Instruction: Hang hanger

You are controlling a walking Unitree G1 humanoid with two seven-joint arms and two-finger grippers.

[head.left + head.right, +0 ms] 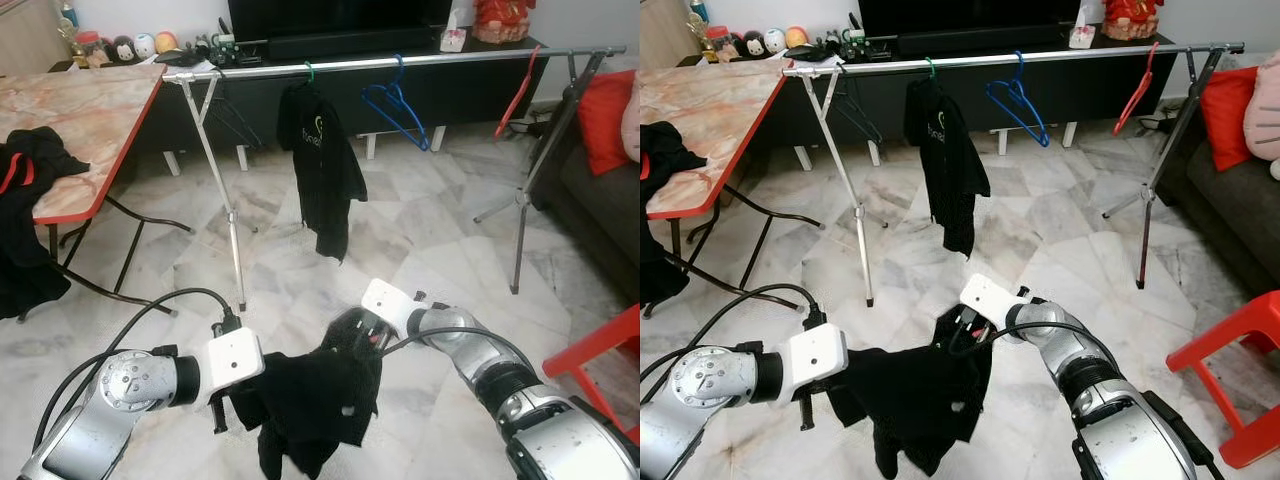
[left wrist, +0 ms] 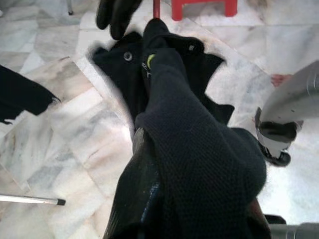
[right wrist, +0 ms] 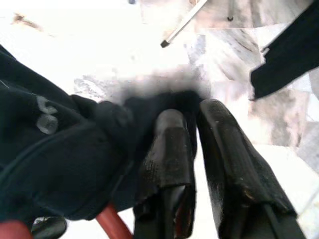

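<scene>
A black shirt (image 1: 315, 400) hangs low over the marble floor, between my two grippers. My left gripper (image 1: 238, 398) is shut on its left edge, and the cloth drapes over the fingers (image 2: 142, 184). My right gripper (image 1: 357, 337) is at the collar end, with no cloth between its fingers (image 3: 169, 149). A red hanger (image 3: 107, 225) sits inside the shirt, its neck (image 2: 156, 7) sticking out of the collar. Ahead stands the silver clothes rail (image 1: 400, 62). On it hang another black shirt (image 1: 325, 165) on a green hook, a blue hanger (image 1: 395, 105) and a red hanger (image 1: 518, 95).
A marble-topped table (image 1: 80, 120) with a red edge stands at the left, with black clothes (image 1: 30, 170) heaped over its corner. A red stool (image 1: 600, 350) is close on my right. A dark sofa with a red cushion (image 1: 605, 120) lies behind it. The rail's legs (image 1: 225, 210) splay onto the floor.
</scene>
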